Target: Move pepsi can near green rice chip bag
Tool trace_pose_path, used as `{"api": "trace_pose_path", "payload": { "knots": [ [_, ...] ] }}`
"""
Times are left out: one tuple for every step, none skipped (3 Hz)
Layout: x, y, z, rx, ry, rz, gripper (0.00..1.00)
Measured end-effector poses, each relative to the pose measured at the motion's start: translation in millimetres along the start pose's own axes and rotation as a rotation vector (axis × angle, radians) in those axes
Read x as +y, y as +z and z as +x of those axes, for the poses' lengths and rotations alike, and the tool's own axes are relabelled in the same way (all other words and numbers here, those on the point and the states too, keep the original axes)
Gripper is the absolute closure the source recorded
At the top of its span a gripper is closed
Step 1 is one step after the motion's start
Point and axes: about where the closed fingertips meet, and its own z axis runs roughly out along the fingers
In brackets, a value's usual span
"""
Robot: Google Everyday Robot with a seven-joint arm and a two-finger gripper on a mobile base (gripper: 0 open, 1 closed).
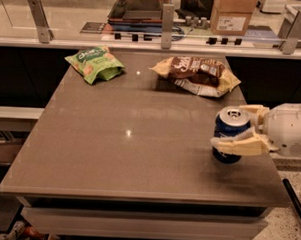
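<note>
The pepsi can (229,130), dark blue with a silver top, is held upright near the table's right edge. My gripper (228,126) reaches in from the right and is shut on the can, one pale finger (237,145) across its front and the other behind it. The can's base is just clear of the table (129,156). The green rice chip bag (95,63) lies at the far left corner of the table, well away from the can and gripper.
A larger brown and yellow chip bag (197,74) lies at the far middle-right, behind the can. A glass-railed counter (164,32) with a cardboard box (234,14) runs along the back. The table's right edge is just under the gripper's body.
</note>
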Motion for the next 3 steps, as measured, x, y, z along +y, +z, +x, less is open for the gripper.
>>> {"api": "trace_pose_path", "payload": {
  "knots": [
    [-11.3, 18.9, -31.9, 0.008, -0.006, 0.027, 1.00],
    [-26.7, 41.8, -59.8, -0.010, -0.008, 0.063, 1.00],
    [-42.0, 70.3, -81.9, -0.038, -0.004, 0.080, 1.00]
  ]
}}
